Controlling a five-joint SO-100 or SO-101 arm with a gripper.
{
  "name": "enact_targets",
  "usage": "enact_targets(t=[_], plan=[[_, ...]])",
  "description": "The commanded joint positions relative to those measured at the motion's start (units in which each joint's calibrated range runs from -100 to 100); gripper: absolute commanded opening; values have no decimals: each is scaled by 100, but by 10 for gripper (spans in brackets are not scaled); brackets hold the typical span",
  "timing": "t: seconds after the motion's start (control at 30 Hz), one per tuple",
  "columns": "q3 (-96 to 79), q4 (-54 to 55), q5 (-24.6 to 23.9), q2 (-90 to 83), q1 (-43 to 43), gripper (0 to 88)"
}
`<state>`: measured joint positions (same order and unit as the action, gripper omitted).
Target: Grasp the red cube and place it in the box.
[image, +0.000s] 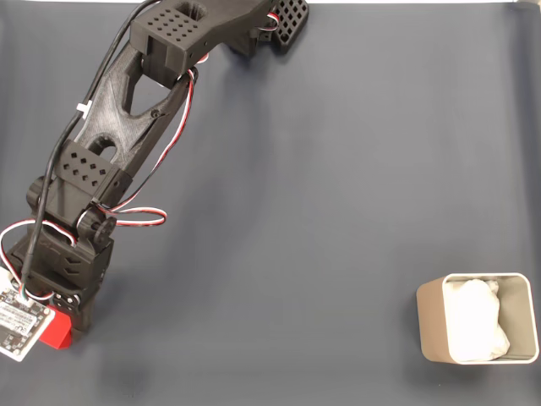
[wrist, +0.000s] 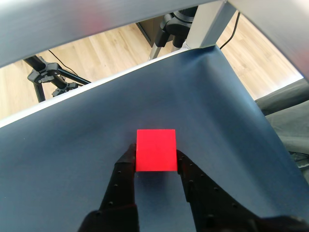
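The red cube sits between my gripper's two black fingers, which press against its left and right sides, so the gripper is shut on it. In the fixed view the red cube peeks out from under the wrist at the bottom left corner, low on the dark mat. The beige-grey box with white wadding stands at the bottom right of the fixed view, far from the cube across the mat.
The black arm stretches from the top centre down to the bottom left. A white label hangs beside the wrist. Past the mat's far edge in the wrist view are tripod legs and a wooden floor.
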<state>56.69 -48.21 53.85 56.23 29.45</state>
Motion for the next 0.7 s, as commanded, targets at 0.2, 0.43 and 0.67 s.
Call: enact_targets(t=[0.2, 0.43, 0.67], plan=[[-158, -23, 34, -692, -118, 40], [-1116, -23, 49, -1862, -367, 19], [-1755, -40, -24, -2824, -971, 14]])
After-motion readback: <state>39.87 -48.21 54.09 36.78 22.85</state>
